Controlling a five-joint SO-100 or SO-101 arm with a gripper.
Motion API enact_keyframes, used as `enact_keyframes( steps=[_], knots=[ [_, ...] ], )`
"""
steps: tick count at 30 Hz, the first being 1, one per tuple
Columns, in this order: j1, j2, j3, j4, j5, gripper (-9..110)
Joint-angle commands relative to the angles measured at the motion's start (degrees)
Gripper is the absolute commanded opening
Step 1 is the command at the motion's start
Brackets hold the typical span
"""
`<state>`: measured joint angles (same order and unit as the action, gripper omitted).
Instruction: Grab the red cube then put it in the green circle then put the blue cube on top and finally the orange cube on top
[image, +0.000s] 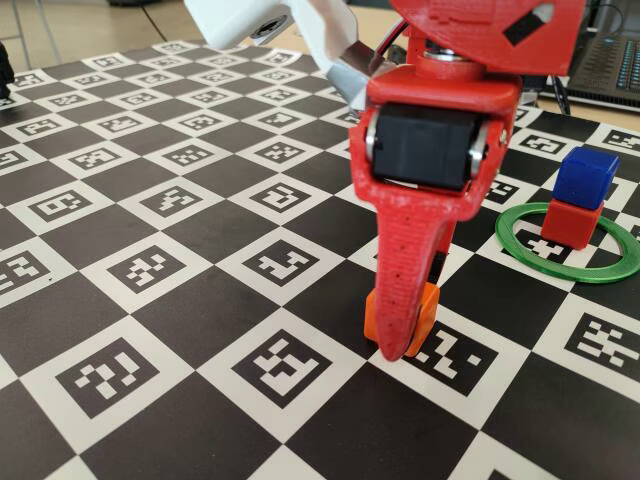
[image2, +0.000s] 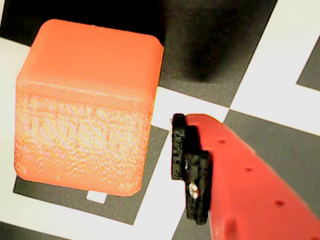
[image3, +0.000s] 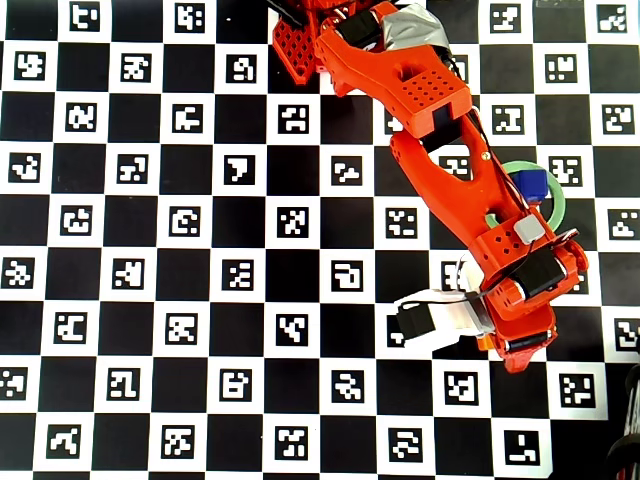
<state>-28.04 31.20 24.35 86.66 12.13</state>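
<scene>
The orange cube (image: 428, 305) (image2: 85, 110) (image3: 486, 343) rests on the checkered mat, with my red gripper (image: 405, 335) (image2: 95, 155) (image3: 512, 348) lowered around it and open. In the wrist view one black finger pad (image2: 180, 145) stands to the cube's right with a narrow gap between them. The other finger is out of that view. To the right in the fixed view, the blue cube (image: 586, 177) (image3: 532, 186) is stacked on the red cube (image: 572, 222) inside the green circle (image: 508, 243) (image3: 556, 205). The overhead view hides the red cube under the blue one.
The mat (image: 150, 200) is a black-and-white checkerboard with printed markers. A laptop (image: 610, 60) sits past its far right corner in the fixed view. My arm (image3: 430, 110) reaches diagonally from the top centre of the overhead view and partly covers the green ring.
</scene>
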Motion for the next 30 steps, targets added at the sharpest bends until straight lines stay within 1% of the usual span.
enact_keyframes(
  steps=[1,14,23,30],
  knots=[
    [-0.5,2.9,-4.8,0.2,0.0,20],
    [-0.7,2.7,-4.8,0.3,0.7,11],
    [-0.9,5.6,-4.7,2.0,0.4,10],
    [-2.2,12.1,-4.6,7.3,2.5,10]
  ],
)
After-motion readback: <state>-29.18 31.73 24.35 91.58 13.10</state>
